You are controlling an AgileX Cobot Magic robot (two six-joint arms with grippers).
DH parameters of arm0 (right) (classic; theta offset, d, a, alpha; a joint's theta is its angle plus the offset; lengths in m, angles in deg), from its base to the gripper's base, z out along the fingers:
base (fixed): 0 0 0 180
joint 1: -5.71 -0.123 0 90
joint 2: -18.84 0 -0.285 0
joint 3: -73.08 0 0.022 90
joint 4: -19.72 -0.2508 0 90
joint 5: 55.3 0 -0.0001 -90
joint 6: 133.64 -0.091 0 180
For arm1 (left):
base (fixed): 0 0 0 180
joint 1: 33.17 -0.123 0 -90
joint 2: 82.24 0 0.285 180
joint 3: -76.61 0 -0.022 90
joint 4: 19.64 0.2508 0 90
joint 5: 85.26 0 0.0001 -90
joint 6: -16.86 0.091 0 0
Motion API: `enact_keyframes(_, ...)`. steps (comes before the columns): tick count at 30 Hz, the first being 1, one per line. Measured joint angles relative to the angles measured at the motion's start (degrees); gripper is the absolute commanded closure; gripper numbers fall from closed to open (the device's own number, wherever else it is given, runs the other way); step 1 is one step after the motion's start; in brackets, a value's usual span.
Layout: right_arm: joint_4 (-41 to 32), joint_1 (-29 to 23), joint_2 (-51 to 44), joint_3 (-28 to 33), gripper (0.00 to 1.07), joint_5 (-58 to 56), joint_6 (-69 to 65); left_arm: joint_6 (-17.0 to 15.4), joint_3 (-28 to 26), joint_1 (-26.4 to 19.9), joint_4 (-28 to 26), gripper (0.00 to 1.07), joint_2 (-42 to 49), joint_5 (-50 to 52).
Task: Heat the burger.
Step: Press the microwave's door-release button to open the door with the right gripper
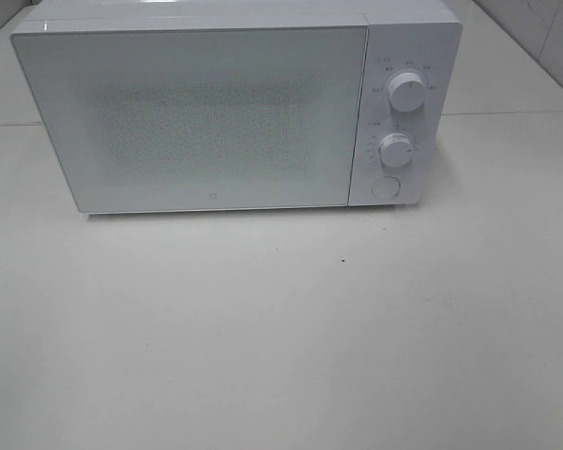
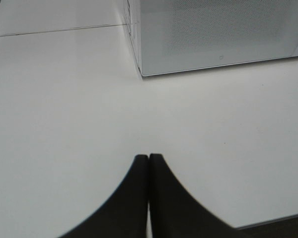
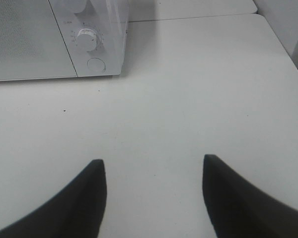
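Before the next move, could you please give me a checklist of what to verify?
1. Sight of burger: not ok; no view shows it.
2. Whether it is inside the microwave: cannot tell; the door is shut and frosted.
3. Open right hand: ok; nothing between its fingers.
4. Open left hand: not ok; shut, holding nothing.
5. Free way to the button: ok; nothing stands on the table before it.
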Motion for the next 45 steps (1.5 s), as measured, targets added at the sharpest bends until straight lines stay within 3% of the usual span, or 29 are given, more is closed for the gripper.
enact_keyframes(27, 0.0, 0.0, 0.3, -0.4, 0.53, 1.7, 0.0, 0.0, 0.0, 0.0, 0.0, 1.06, 0.0, 0.0)
enact_keyframes(45, -0.1, 0.0, 27.3, -0.9, 0.53, 21.3, 0.0, 0.0, 0.0, 0.0, 0.0, 1.06, 0.0, 0.0)
